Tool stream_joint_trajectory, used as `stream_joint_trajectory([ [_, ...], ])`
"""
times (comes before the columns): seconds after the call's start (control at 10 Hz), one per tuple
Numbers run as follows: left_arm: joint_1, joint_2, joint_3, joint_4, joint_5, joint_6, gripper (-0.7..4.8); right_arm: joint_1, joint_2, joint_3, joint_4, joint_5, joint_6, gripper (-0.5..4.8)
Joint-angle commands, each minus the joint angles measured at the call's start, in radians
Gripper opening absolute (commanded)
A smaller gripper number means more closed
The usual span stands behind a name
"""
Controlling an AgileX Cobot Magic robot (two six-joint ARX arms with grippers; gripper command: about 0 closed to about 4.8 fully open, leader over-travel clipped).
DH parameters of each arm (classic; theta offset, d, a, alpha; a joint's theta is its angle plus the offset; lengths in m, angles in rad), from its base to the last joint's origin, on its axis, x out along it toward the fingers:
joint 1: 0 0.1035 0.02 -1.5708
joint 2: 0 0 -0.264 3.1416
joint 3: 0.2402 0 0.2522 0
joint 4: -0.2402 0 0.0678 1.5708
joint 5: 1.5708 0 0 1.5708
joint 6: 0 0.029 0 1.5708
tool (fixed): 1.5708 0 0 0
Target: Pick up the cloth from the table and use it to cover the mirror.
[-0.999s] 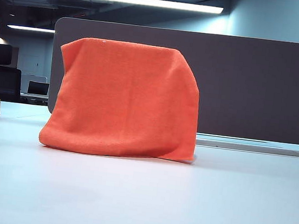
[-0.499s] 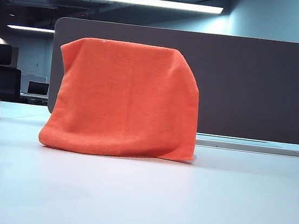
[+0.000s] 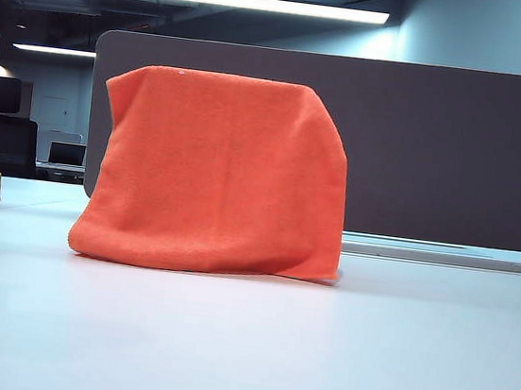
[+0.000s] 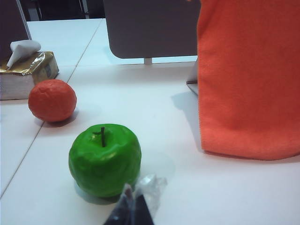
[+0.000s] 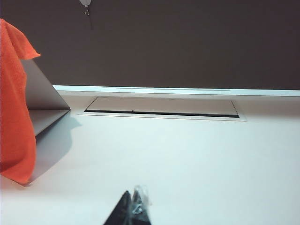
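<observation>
Orange cloth was already draped over the mirror, hem on the table, and it looked the same as a second earlier, so I'd call the job done. Only a sliver of mirror showed behind it. Left gripper sat pinched together, empty, low near the apple; right gripper was likewise together over bare table. Count: one cloth, one mirror, one green apple, one orange ball, one tissue box.
</observation>
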Motion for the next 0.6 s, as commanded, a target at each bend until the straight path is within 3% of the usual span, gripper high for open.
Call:
stream_joint_trajectory([
  [0.1,0.0,0.0,0.003,0.014,-0.049,-0.064,-0.06,0.01,0.0,0.0,0.015,-0.001,0.005,-0.05],
  [0.5,-0.023,0.0,0.003,0.016,-0.048,-0.068,-0.06,0.01,0.0,0.0,0.014,-0.002,0.005,-0.05],
  [0.6,-0.093,0.0,0.003,0.016,-0.132,-0.064,-0.06,0.01,0.0,0.0,0.008,-0.002,0.005,-0.05],
])
